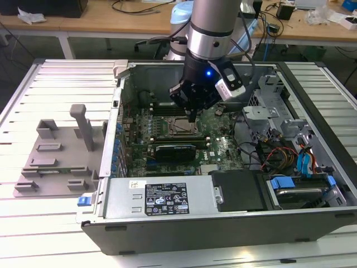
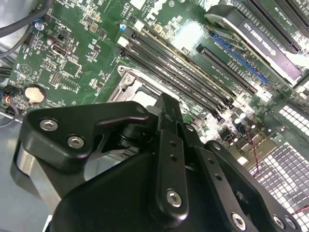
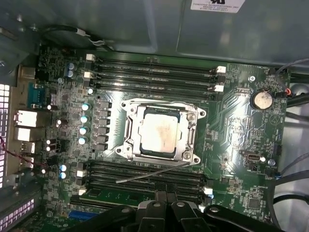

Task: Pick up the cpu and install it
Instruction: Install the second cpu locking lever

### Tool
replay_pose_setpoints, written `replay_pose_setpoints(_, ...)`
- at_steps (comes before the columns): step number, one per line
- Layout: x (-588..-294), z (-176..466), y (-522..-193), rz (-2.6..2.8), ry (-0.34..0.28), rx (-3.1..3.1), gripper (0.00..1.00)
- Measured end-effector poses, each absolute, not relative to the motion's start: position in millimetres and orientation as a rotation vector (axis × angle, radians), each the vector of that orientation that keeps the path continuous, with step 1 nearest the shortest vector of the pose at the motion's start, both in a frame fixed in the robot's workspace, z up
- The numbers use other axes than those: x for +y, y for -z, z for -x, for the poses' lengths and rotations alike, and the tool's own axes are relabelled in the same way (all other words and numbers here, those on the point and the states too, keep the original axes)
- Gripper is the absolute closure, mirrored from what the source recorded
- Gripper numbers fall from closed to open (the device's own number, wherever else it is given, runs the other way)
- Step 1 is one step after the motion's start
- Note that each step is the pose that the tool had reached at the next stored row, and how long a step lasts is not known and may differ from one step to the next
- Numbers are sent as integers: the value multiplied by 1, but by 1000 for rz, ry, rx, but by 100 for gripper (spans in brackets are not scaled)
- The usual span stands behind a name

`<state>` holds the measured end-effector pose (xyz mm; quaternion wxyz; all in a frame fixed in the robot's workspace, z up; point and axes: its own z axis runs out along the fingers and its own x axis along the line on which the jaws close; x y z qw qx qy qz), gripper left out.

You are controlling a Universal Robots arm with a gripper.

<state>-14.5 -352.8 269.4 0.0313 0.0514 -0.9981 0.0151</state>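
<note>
The cpu (image 3: 157, 134) lies flat in the motherboard socket (image 3: 126, 129), its silvery top facing up out of the case, with a faint brownish smear on it. It is square, so no long axis stands out; in the first wrist view its edges run nearly parallel to the memory slots (image 3: 154, 72) on either side, turned only slightly. The metal socket frame surrounds it on all sides, and a thin lever wire (image 3: 152, 174) slants from the frame's corner across the nearer bank of slots in the first wrist view.

The gripper (image 1: 192, 114) hangs over the socket in the exterior view, tip pointing down, above the chip and not touching it. Its black fingers (image 2: 166, 125) are drawn together to a narrow tip, with nothing between them.

In the exterior view, the motherboard (image 1: 223, 148) sits inside the open computer case (image 1: 234, 226); the socket is at about 11 o'clock from the case's centre. A grey plastic tray (image 1: 53, 159) with upright blocks lies close by, at 9 o'clock from the case, on the slatted table (image 1: 50, 223).
</note>
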Motion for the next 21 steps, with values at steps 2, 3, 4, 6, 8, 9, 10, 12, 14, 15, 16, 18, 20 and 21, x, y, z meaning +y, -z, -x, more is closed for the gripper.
replay_pose_setpoints(2,-353,14,-268,-158,-46,-3075,89)
replay_pose_setpoints(3,-354,14,-268,-158,-46,-3075,89)
replay_pose_setpoints(4,-354,14,-267,-158,-46,-3075,89)
replay_pose_setpoints(6,-355,14,-264,-158,-47,-3075,89)
replay_pose_setpoints(8,-356,14,-260,-158,-46,-3074,89)
replay_pose_setpoints(9,-356,14,-259,-158,-46,-3074,89)
replay_pose_setpoints(10,-356,14,-257,-158,-46,-3074,89)
replay_pose_setpoints(12,-357,14,-256,-159,-47,-3074,89)
replay_pose_setpoints(14,-358,15,-253,-158,-44,-3074,89)
replay_pose_setpoints(15,-358,16,-252,-159,-38,-3075,89)
replay_pose_setpoints(16,-358,17,-251,-159,-32,-3075,89)
replay_pose_setpoints(18,-358,19,-250,-160,-13,-3076,89)
replay_pose_setpoints(20,-359,25,-248,-160,6,-3076,89)
replay_pose_setpoints(21,-359,28,-247,-160,13,-3077,89)
